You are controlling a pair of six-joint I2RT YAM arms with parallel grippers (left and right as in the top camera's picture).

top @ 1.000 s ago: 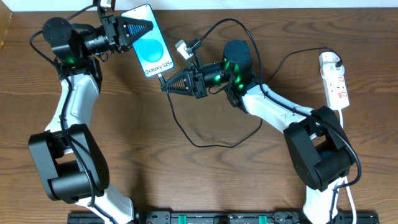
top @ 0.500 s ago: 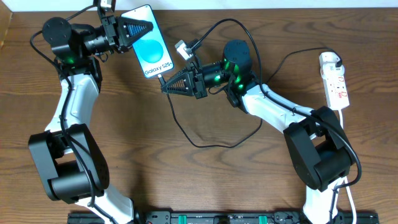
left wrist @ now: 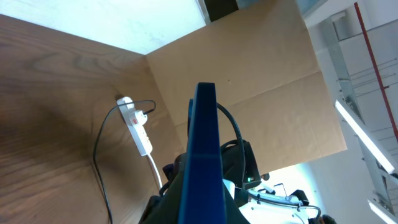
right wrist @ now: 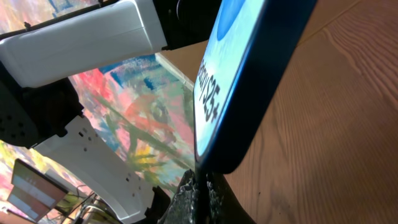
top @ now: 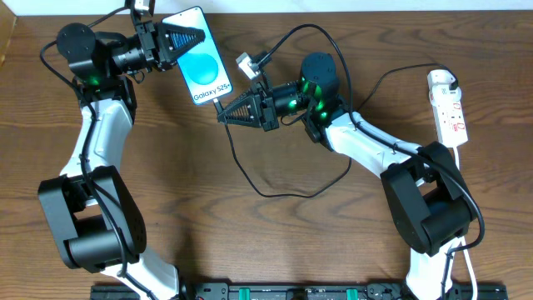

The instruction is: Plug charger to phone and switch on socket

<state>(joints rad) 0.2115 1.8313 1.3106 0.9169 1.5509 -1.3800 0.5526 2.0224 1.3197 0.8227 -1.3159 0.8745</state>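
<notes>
The charger point(top: 275, 187) tip, clamped in the right tool point(top: 221, 117), meets the phone point(top: 202, 71), clamped by the left tool point(top: 200, 36); the socket point(top: 448, 108), far right, seems not yet switched.

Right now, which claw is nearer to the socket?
Right. The right claw holds the charger at the phone's lower end, left of the socket; the left claw grips the phone's upper end, farther left.

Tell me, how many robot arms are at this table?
2. The left arm holds the phone at its top end; the right arm holds the charger cable at the phone's bottom edge. No others visible.
</notes>
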